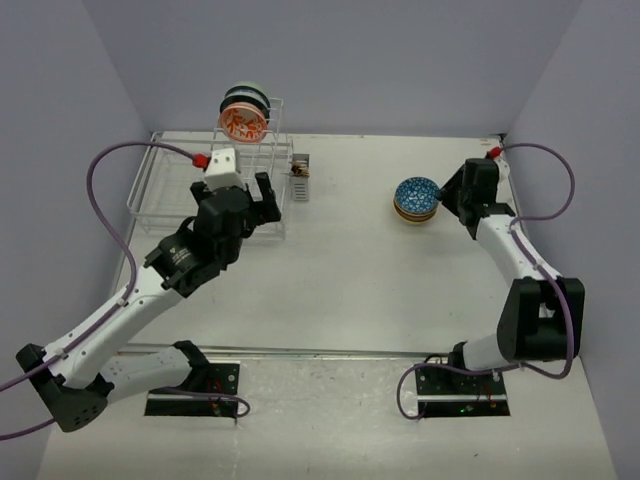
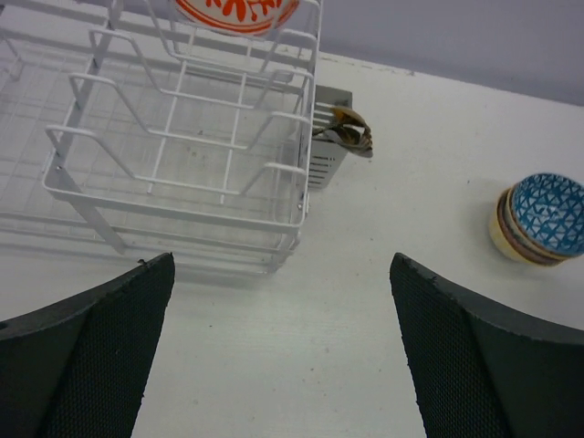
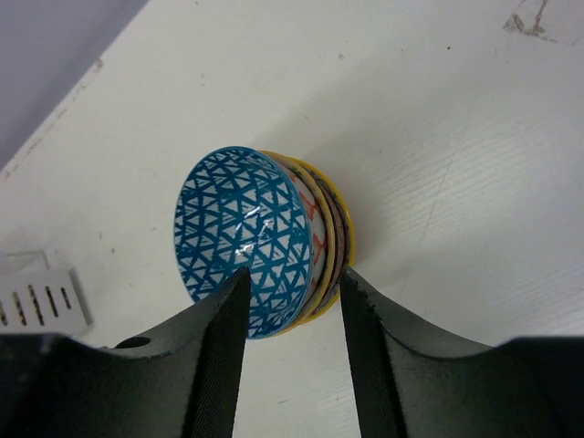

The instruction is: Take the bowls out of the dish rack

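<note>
The white wire dish rack (image 1: pixel 170 195) stands at the back left. Its tall slotted frame holds an orange-red patterned bowl (image 1: pixel 243 122) on edge, with darker and pale bowls (image 1: pixel 245 95) behind it. In the left wrist view only the orange-red bowl's lower edge (image 2: pixel 239 11) shows above the rack (image 2: pixel 182 173). My left gripper (image 1: pixel 268 205) is open and empty at the rack's front right corner (image 2: pixel 283 347). A stack of bowls (image 1: pixel 415 200) with a blue-patterned bowl (image 3: pixel 242 237) on top sits at the right. My right gripper (image 1: pixel 447 195) is open, its jaws above and to the right of the stack.
The grey cutlery cup (image 1: pixel 300 178) hangs on the rack's right side with some cutlery in it, and also shows in the left wrist view (image 2: pixel 328 151). Purple walls enclose the back and sides. Purple cables loop off both arms.
</note>
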